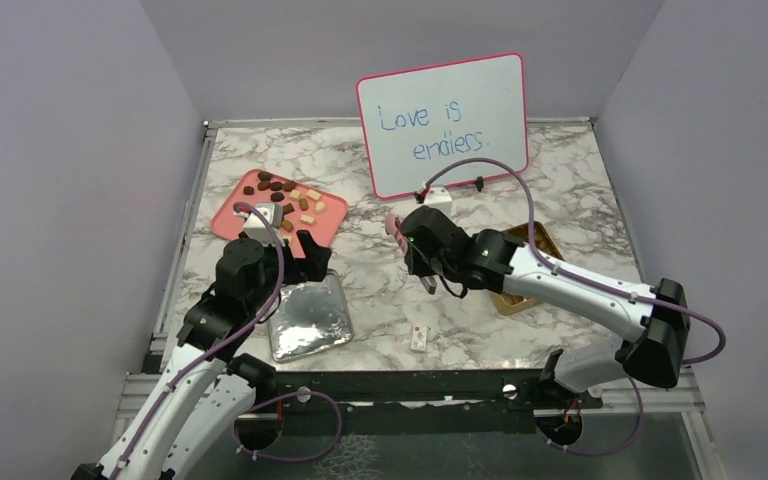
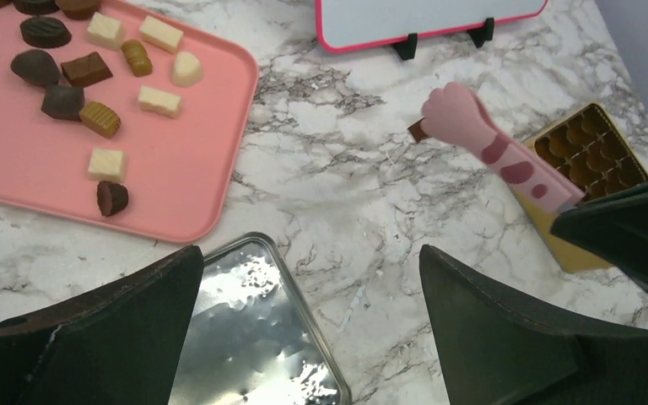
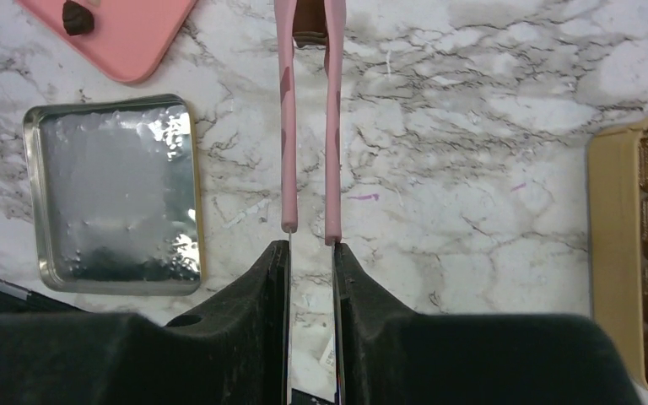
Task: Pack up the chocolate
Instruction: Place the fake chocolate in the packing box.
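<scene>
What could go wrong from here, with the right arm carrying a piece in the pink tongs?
1. The chocolate piece sits only between the tips of the pink tongs, over bare marble, short of the gold box; a slip would likely drop it there.
2. The right gripper pinches the tongs around their middle, so the tips may sway and miss a small compartment.

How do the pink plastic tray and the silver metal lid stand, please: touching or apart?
Apart: the right wrist view shows a strip of bare marble between the tray and the lid.
</scene>
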`<state>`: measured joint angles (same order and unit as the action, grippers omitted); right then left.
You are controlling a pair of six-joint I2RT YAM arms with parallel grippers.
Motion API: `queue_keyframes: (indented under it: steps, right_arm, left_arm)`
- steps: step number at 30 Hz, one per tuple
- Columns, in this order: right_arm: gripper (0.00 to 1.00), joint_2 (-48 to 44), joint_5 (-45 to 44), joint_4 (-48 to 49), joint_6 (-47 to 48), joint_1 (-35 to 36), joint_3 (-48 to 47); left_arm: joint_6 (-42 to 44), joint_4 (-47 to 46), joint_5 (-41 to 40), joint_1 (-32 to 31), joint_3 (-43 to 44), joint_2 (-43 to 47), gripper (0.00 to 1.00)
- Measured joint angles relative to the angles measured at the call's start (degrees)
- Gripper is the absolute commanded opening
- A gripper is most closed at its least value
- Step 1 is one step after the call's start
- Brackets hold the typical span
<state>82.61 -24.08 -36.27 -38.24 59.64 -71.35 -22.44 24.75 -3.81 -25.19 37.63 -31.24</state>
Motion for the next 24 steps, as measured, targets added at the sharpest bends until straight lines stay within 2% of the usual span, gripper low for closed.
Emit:
queue_keyframes:
  steps: [9, 24]
  right_arm:
    - [0.22, -8.5, -8.4, -9.8, -10.7, 0.0, 1.9]
    - [0.22, -10.2, -19.5, -30.6, -28.3, -1.1, 3.8]
  left_arm:
    - [0.3, 0.9, 1.2, 0.0, 0.0, -0.2, 0.99]
    - [0.3, 0.9, 1.2, 0.0, 0.0, 2.5, 0.99]
